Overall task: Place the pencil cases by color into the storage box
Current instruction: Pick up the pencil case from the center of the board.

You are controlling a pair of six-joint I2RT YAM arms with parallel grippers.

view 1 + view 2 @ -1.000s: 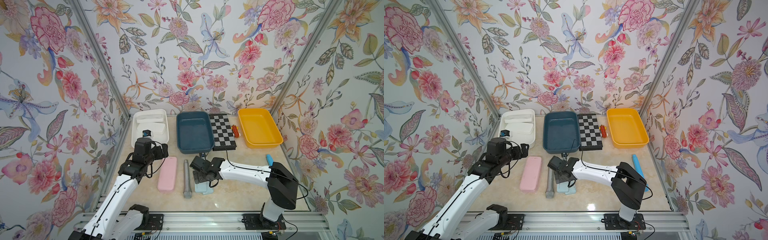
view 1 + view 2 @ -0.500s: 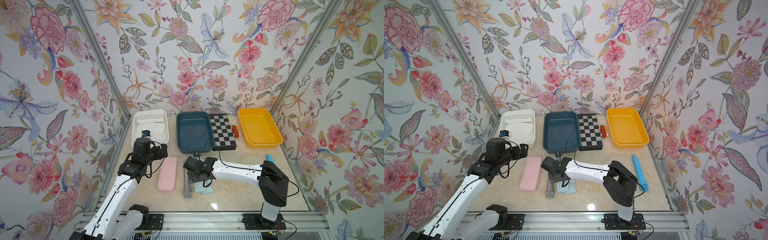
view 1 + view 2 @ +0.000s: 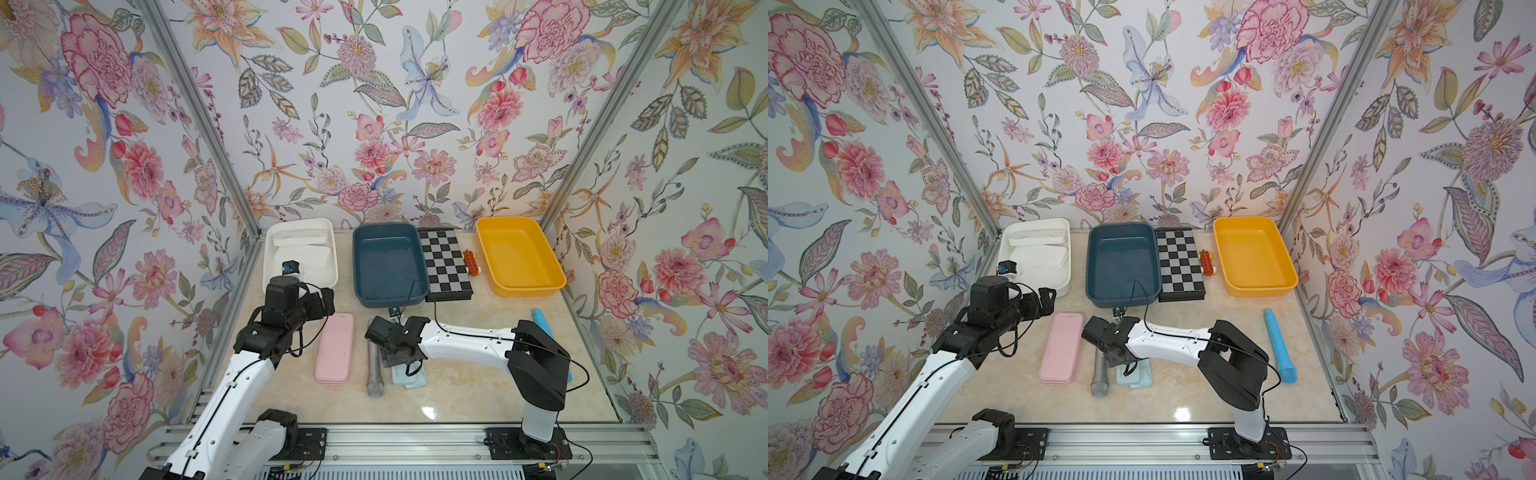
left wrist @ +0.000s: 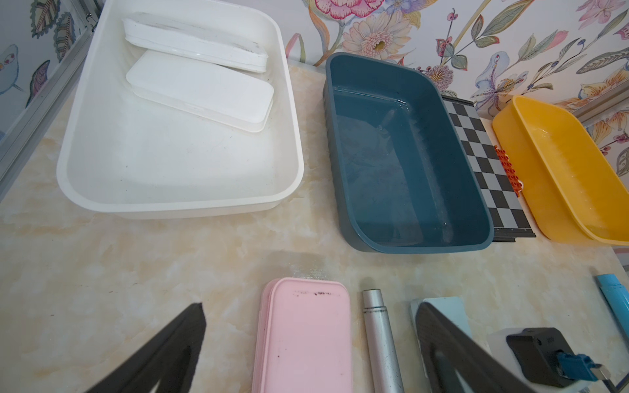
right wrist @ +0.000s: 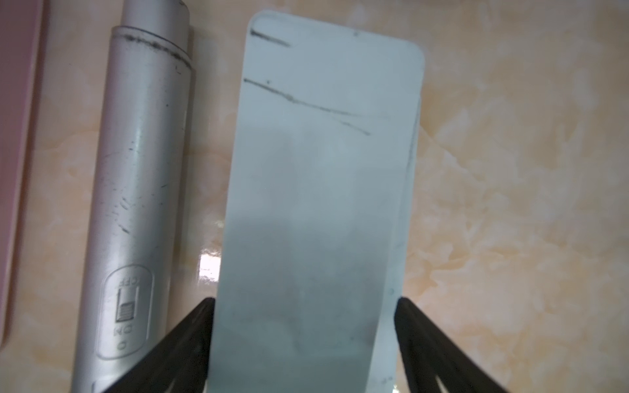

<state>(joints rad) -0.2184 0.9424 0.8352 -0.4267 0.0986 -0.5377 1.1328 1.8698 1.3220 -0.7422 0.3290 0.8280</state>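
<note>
The right gripper [image 5: 304,306] has slid left and drawn its jaws in to pinch the top pale blue case [image 5: 323,170], mid-near on the surface. Closing further looks next. The left gripper [image 4: 309,306] hovers, spread.

Right end effector [image 3: 399,359] hides most of the blue cases [image 3: 411,380], grip unclear; wrist cam cuts off the mic [image 5: 136,170] head.

Your back row: left tray [image 3: 322,276] holding two cases [image 3: 305,254], then middle tray [image 3: 388,266], checkerboard [image 3: 444,266], toy [image 3: 470,263], right tray [image 3: 517,257]. Front of desk [image 3: 457,399]: case stack [image 3: 336,349], microphone [image 3: 374,370] beside it, second case stack [image 3: 411,379], tube [image 3: 1279,345] far right.
</note>
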